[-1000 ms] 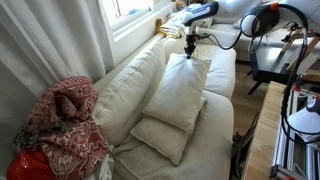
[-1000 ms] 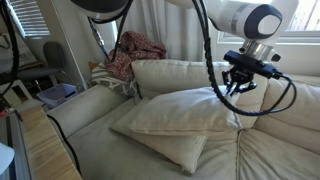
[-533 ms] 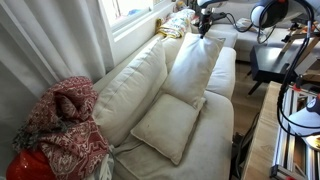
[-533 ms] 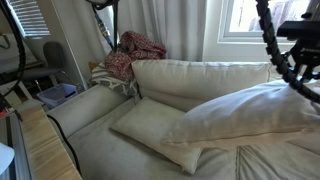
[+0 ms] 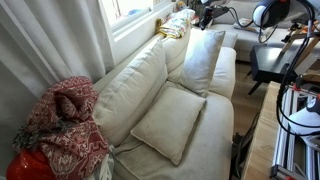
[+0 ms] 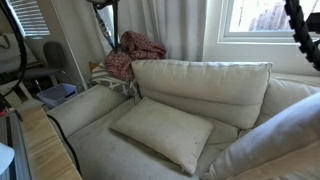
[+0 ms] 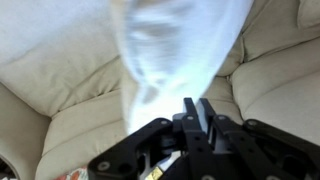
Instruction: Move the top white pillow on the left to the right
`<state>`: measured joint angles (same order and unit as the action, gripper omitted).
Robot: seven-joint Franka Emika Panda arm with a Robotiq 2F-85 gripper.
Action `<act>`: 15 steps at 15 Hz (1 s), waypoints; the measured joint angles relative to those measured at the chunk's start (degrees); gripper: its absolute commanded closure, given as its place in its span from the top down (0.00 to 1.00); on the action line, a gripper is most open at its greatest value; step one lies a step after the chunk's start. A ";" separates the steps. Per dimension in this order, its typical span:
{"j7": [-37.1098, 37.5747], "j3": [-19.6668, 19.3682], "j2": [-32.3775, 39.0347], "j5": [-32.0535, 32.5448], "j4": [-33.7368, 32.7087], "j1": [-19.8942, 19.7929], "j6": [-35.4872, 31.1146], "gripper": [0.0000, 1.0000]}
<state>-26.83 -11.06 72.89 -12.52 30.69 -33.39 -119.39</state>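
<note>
The top white pillow (image 5: 203,58) hangs tilted above the far seat of the cream sofa (image 5: 135,80), lifted by its top edge. It also shows at the lower right of an exterior view (image 6: 270,140). My gripper (image 5: 207,17) is above it, shut on the pillow's edge. In the wrist view the black jaws (image 7: 197,110) are pressed together on the blurred white pillow fabric (image 7: 175,50). The flatter twin cream pillow (image 5: 168,120) lies flat on the near seat, also seen in an exterior view (image 6: 165,132).
A red patterned blanket (image 5: 62,125) is heaped on the sofa arm, also visible in an exterior view (image 6: 132,52). A yellow cloth (image 5: 176,26) lies at the sofa's far end. A window sill runs behind the sofa back. A rack with cables (image 5: 295,80) stands beside the sofa front.
The gripper has lifted the top pillow off the flatter one and carried it toward the sofa's far end. The flat pillow is now fully uncovered.
</note>
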 measured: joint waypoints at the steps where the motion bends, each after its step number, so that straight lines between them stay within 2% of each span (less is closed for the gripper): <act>1: -0.76 0.58 0.01 -0.25 0.00 -0.01 -1.17 0.52; 4: -3.40 3.08 -0.12 -2.13 -0.03 -0.09 -1.42 0.74; 7: -5.70 6.59 -1.16 -3.67 0.10 0.91 5.73 0.96; 8: -5.69 7.50 -1.52 -3.74 0.21 1.98 8.65 1.00; 12: -1.06 7.50 -3.59 -2.75 2.02 7.44 20.41 1.00; 15: 6.98 5.54 -5.89 -0.80 4.57 11.11 24.61 1.00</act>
<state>-19.85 -5.53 67.00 -13.32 35.27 -22.28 -94.78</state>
